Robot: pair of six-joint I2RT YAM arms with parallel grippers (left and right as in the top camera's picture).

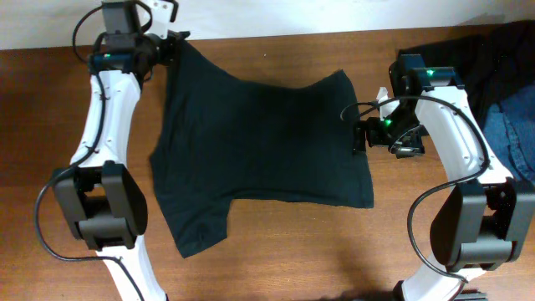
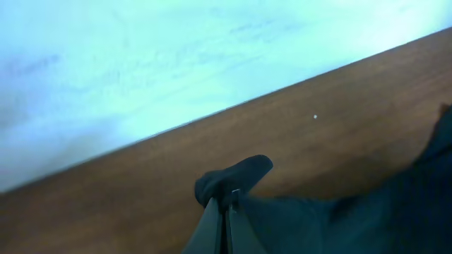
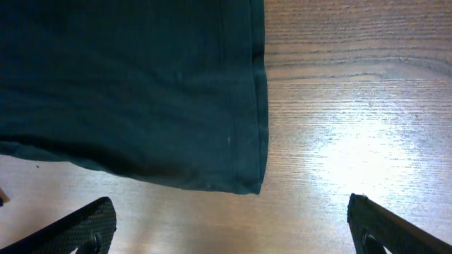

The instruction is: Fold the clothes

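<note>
A dark teal T-shirt point(image 1: 259, 142) lies spread on the wooden table, one sleeve toward the front left. My left gripper point(image 1: 173, 43) is shut on the shirt's far left corner; in the left wrist view point(image 2: 227, 204) the cloth bunches between the closed fingers. My right gripper point(image 1: 361, 136) is open just beside the shirt's right edge. In the right wrist view its fingers point(image 3: 229, 229) stand wide apart over bare table, with the shirt's hemmed corner point(image 3: 244, 180) just ahead of them.
A pile of dark and blue denim clothes point(image 1: 506, 92) lies at the table's far right. A white wall point(image 2: 141, 63) runs along the table's back edge. Bare wood lies in front of the shirt.
</note>
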